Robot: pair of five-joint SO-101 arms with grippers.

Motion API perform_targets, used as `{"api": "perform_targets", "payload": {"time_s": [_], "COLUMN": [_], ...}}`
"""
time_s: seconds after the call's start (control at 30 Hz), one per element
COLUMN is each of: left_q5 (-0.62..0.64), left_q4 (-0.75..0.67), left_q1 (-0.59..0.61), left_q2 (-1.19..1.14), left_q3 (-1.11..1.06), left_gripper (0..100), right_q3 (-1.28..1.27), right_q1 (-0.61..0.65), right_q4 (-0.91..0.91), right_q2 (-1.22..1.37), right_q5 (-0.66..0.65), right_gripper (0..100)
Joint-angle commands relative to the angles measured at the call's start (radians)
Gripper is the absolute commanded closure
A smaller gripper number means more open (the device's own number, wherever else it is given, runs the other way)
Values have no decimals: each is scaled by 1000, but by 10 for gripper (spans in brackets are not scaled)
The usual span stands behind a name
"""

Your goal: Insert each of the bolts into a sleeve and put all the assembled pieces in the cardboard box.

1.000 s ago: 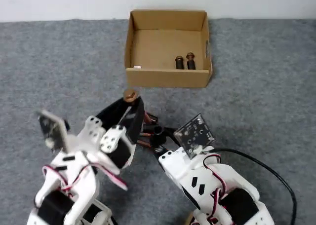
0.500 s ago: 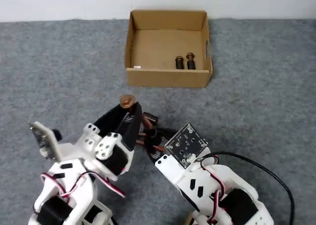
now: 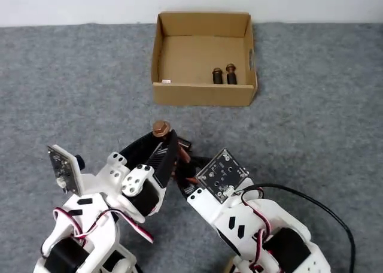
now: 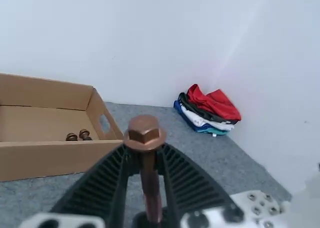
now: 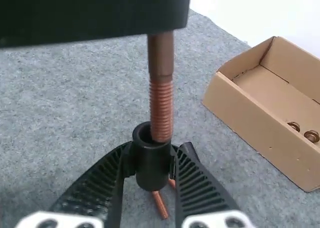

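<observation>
1. Finds the bolt (image 4: 144,133) upright between the two arms, well apart from the cardboard box (image 3: 200,95). Places its threaded tip at the mouth of the sleeve (image 5: 150,165); cannot tell how far in, if at all.
2. Judges the bolt solid metal: stiff, dense for its bulk, smooth on the plain shank, so liable to slip or swing under a light pinch. Advises a hold on the plain shank just under the hexagonal head, leaving the thread free.
3. Judges the sleeve a rigid, light, dark cylinder, apt to roll if dropped. Advises a hold across the body with the bore upward.
4. Records the left gripper (image 4: 145,150) clamped on the bolt's shank below the head, a ribbed finger on either side.
5. Records the right gripper (image 5: 152,155) closed around the sleeve, bore up, directly beneath the bolt.
6. Notes a second bolt (image 5: 161,205) lying on the grey carpet (image 3: 311,123) under the right gripper.
7. Counts two assembled pieces (image 3: 224,75) side by side in the box, near its front wall.
</observation>
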State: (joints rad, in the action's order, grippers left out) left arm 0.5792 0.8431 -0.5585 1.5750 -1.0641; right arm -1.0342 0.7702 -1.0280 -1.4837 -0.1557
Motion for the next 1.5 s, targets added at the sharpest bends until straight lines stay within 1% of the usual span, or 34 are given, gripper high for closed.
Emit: {"api": "perform_targets", "payload": {"time_s": [0.0, 0.37, 0.5, 0.6, 0.83, 1.0, 1.07, 1.17, 1.27, 1.37, 1.47], "left_q5": [-26, -28, -28, -28, -28, -104, -112, -112, -112, -110, -109], "left_q4": [29, 35, 81, 100, 74, 78, 80, 84, 147, 238, 301], "left_q1": [-5, -5, -5, -5, -11, -57, -69, -72, -66, -63, -58], "left_q2": [-5, -3, -3, -3, -5, -5, -5, -6, -5, -5, -5], "left_q3": [7, 12, 45, 61, -2, -64, -71, -68, -47, 2, 54], "left_gripper": [995, 995, 995, 995, 995, 993, 969, 890, 826, 798, 794], "right_q3": [55, 55, 55, 60, 61, 55, 55, 55, 54, 54, 41], "right_q1": [2, -1, -54, -68, -67, -56, -56, -56, -59, -62, -62], "right_q4": [35, 35, 35, 35, 65, 76, 76, 73, 68, 68, 67], "right_q2": [-5, -7, -1, -2, 1, 2, 2, 2, 2, 2, 2], "right_q5": [-29, -31, -31, -31, -32, -81, -81, -84, -81, -80, -80], "right_gripper": [991, 991, 991, 991, 991, 991, 991, 991, 991, 991, 991]}}
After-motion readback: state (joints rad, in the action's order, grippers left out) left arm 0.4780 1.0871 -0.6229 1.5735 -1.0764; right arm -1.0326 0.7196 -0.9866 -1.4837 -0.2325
